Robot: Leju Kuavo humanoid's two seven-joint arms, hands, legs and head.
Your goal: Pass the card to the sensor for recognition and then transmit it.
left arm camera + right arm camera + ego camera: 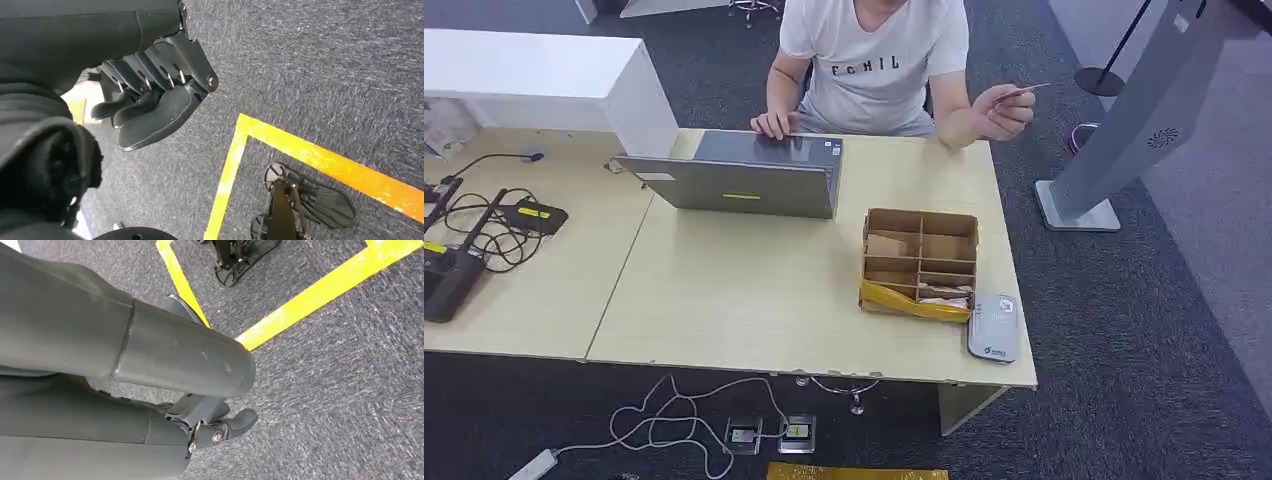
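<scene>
Left hand (150,95) hanging by the body over grey carpet (325,65), fingers loosely curled but apart, nothing held. Right hand (210,425) likewise down at the side, mostly hidden behind its own arm cover; can't tell how the fingers lie, nothing seen in them. Yellow floor tape (320,160) under both wrist views.

Landmark: partitioned cardboard box (920,262) on the worktop (724,300).
- Card reader (994,326), grey-white, touching the box's near right corner, close to the worktop's near edge. Presumably the sensor.
- Card (1021,93) well beyond the box, off the far right corner of the worktop, pinched in the raised hand of a seated person (874,60) in a white T-shirt. Not on the worktop, not near the reader.
- Grey laptop (744,180) left of the box and farther back, lid toward the robot, person's other hand on it.
- Router and tangled cables (484,235) far left of the box.
- Box compartments: brown paper and a yellow wrapper along the near wall; no card made out inside.

Progress, as a judgement: nothing done. Card not taken, no scan, no handover. Left to do: raise an arm, take the card from the person, present it at the reader, then pass it on. Likely right arm, same side as card and reader.
</scene>
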